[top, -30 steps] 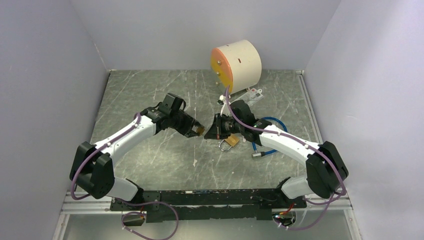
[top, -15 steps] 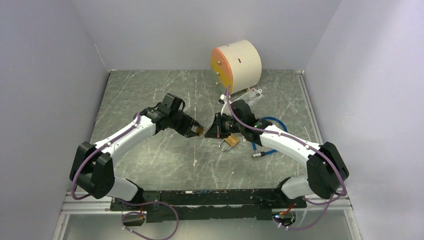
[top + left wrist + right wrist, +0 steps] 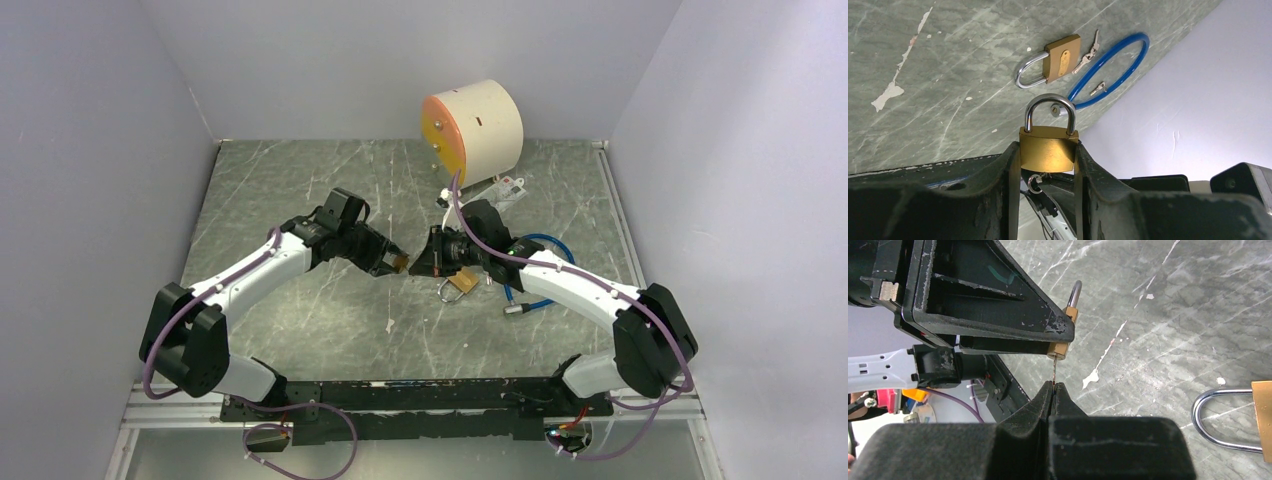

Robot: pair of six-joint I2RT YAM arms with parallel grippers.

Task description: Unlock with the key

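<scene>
My left gripper [image 3: 1047,150] is shut on a small brass padlock [image 3: 1048,147] with a closed steel shackle, held above the table; it shows mid-table in the top view [image 3: 400,263]. My right gripper [image 3: 1053,385] is shut on a thin key [image 3: 1053,371], seen edge-on, whose tip meets the bottom of that padlock [image 3: 1062,347]. In the top view the right gripper [image 3: 418,262] faces the left gripper [image 3: 397,262] tip to tip. A key ring [image 3: 1034,183] shows under the padlock.
A second brass padlock [image 3: 458,285] lies on the marble table [image 3: 300,190] with keys [image 3: 1087,50] beside it. A blue cable loop [image 3: 540,275] lies right of it. A cream cylinder with an orange face [image 3: 475,128] stands at the back, a white tag [image 3: 505,188] below it.
Almost nothing has moved; the right gripper with its key has shifted very slightly.
</scene>
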